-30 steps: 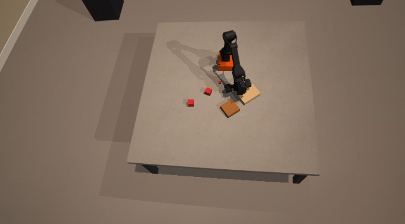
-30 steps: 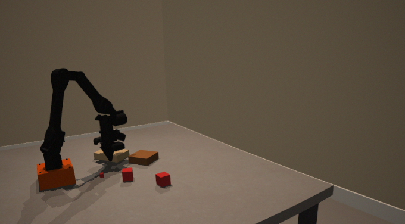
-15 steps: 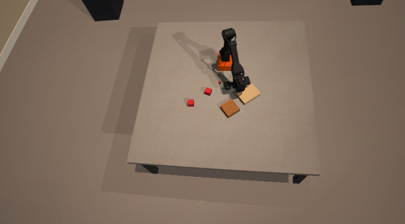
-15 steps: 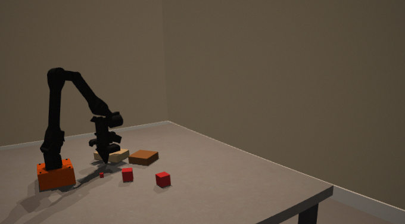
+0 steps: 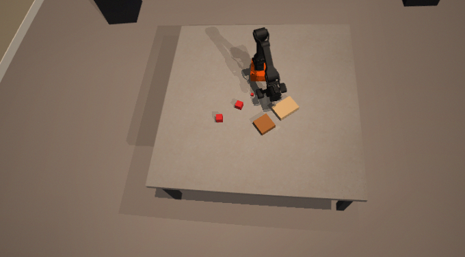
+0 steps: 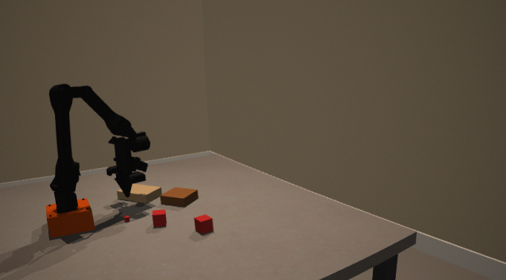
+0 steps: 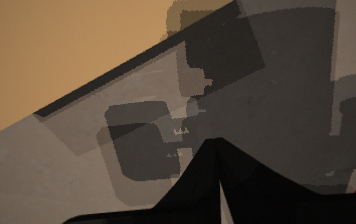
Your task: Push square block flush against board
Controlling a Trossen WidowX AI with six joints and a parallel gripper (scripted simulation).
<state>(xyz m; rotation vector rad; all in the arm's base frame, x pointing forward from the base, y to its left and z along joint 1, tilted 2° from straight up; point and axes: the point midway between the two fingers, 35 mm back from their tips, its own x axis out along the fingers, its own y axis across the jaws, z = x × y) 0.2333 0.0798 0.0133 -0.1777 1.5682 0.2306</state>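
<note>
The square block [image 5: 264,124] [image 6: 178,196] is brown and lies flat on the table [image 5: 206,161] [image 6: 276,231]. The board [image 5: 286,107] [image 6: 145,191] is light tan, longer than the block and flat beside it; its surface fills the upper left of the wrist view. A narrow gap shows between block and board in the top view, their facing sides roughly parallel. My gripper [image 5: 274,99] [image 6: 127,195] [image 7: 214,146] is shut and empty, pointing down beside the board's side nearest the arm's base. In the wrist view its tips are apart from the board's edge. Their exact height is unclear.
Two red cubes [image 5: 238,104] [image 5: 219,117] [image 6: 158,218] [image 6: 204,224] and a tiny red cube [image 5: 251,94] [image 6: 126,219] lie on the block's side away from the board. The arm's orange base [image 5: 257,75] [image 6: 71,222] stands behind the gripper.
</note>
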